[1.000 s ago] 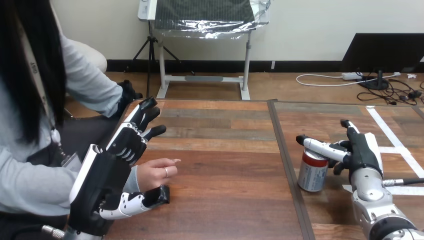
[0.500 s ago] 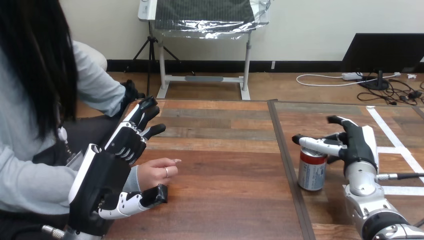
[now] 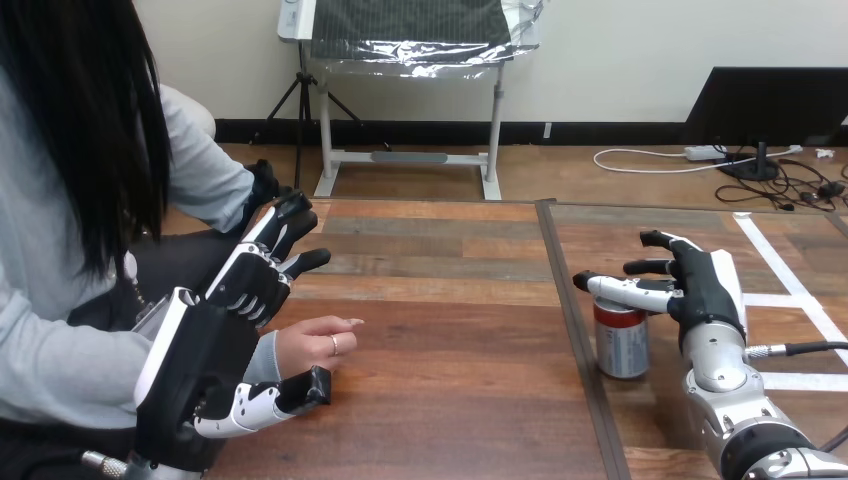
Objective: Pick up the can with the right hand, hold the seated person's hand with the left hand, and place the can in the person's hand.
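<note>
Can (image 3: 622, 345) stands beside the right hand (image 3: 706, 290), under its thumb.

The left hand (image 3: 215, 345) comes in at the lower left, its back turned left, fingers straight and pointing ahead, thumb splayed rightward. The right arm (image 3: 745, 425) reaches forward; the right hand (image 3: 705, 290) is spread, fingers and thumb stretched leftward.
</note>
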Tool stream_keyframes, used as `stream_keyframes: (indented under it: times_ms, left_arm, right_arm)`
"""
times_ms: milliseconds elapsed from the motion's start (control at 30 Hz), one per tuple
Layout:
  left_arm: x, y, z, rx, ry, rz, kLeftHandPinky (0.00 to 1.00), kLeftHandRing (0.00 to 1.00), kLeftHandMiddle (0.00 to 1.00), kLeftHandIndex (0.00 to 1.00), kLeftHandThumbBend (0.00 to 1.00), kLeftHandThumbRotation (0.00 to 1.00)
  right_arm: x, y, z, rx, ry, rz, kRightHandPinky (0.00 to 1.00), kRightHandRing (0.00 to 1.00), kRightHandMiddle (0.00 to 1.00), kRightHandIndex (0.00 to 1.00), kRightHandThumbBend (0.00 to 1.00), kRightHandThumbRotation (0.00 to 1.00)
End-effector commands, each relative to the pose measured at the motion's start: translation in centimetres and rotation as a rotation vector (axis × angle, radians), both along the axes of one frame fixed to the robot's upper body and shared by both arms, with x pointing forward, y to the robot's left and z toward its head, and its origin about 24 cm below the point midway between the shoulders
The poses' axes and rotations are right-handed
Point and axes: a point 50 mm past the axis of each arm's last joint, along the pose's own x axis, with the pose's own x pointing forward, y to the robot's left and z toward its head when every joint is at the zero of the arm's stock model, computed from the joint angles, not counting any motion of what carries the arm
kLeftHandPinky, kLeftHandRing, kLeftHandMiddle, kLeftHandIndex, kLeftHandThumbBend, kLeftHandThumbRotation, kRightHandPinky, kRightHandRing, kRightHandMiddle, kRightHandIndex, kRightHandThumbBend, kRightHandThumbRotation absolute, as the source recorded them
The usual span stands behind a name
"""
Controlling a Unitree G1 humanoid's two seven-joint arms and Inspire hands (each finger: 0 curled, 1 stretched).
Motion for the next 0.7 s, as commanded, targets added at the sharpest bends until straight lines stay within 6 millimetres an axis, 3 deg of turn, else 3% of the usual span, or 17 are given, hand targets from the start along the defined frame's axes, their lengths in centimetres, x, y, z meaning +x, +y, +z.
stream_keyframes:
  times_ms: [0,267,667]
  left_arm:
    - [1.08,-0.46,1.76,0.011,-0.105,-0.009,0.84,0.94,0.97,0.91,1.00,0.51]
    - [1.18,-0.54,1.70,0.021,-0.110,-0.001,0.83,0.94,0.96,0.92,1.00,0.52]
    - [1.26,-0.61,1.61,0.016,-0.095,-0.005,0.83,0.95,0.97,0.92,1.00,0.52]
  right_arm:
    - [1.07,0.87,1.36,-0.034,-0.048,0.065,0.72,0.86,0.92,0.98,0.97,0.49]
    - [0.96,1.01,1.28,-0.021,-0.063,0.072,0.75,0.87,0.92,1.00,0.99,0.63]
    - [0.85,1.05,1.33,-0.022,-0.090,0.089,0.81,0.91,0.96,1.00,1.00,0.65]
